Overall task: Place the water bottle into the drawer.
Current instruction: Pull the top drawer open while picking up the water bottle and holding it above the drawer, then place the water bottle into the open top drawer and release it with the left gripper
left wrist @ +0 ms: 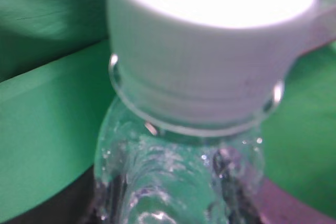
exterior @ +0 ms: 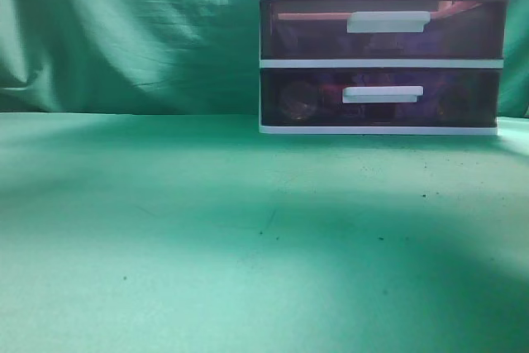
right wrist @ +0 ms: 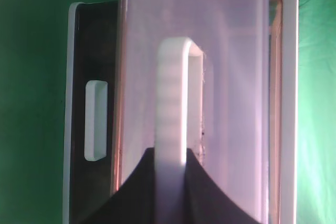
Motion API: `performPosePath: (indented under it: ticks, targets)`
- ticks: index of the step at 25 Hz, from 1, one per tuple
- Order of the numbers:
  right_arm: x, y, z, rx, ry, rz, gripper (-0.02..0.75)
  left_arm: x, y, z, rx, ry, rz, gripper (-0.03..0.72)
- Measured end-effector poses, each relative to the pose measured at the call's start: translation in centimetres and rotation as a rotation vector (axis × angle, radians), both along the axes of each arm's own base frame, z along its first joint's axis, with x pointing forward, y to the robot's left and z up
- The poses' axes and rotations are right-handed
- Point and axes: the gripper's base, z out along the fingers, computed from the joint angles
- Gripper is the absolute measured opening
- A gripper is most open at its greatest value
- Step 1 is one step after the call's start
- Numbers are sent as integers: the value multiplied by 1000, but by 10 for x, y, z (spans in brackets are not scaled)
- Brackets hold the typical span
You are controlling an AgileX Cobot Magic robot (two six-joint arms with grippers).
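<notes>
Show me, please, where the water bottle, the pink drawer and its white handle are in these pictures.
water bottle (left wrist: 210, 66): left wrist view, side of its white cap.
pink drawer (right wrist: 231, 51): right wrist view, translucent front panel.
white handle (right wrist: 172, 103): right wrist view, middle of the ribbed bar.

The water bottle is clear plastic with a white ribbed cap, filling the left wrist view, its neck upward. The drawer, translucent pink with a white bar handle, sits atop the white-framed unit, its front edge projecting forward
</notes>
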Motion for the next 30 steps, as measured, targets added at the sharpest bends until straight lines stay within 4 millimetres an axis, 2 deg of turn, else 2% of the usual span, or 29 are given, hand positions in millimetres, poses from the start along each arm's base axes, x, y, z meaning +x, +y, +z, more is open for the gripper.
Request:
performPosePath:
  ticks: [5, 9, 13, 17, 21, 25, 30]
  targets:
    - [-1, 0, -1, -1, 4, 0, 82, 29, -32, 36, 63, 31, -161, 307]
    - [-1, 0, -2, -7, 4, 2, 82, 53, -67, 63, 26, 23, -274, 307]
    - [-1, 0, -3, -31, 14, 8, 82, 73, -106, 73, 50, -12, -383, 307]
    - [-1, -1, -4, -38, 24, 6, 82, 84, -143, 64, 121, -44, -479, 307]
    - [-2, -1, -5, -38, 26, 4, 82, 98, -170, 37, 186, -14, -511, 307]
    - [-2, -1, -5, -44, 31, 4, 82, 110, -187, 19, 215, -42, -522, 307]
    - [-2, -1, -5, -35, 37, 0, 82, 115, -194, 26, 191, -154, -505, 307]
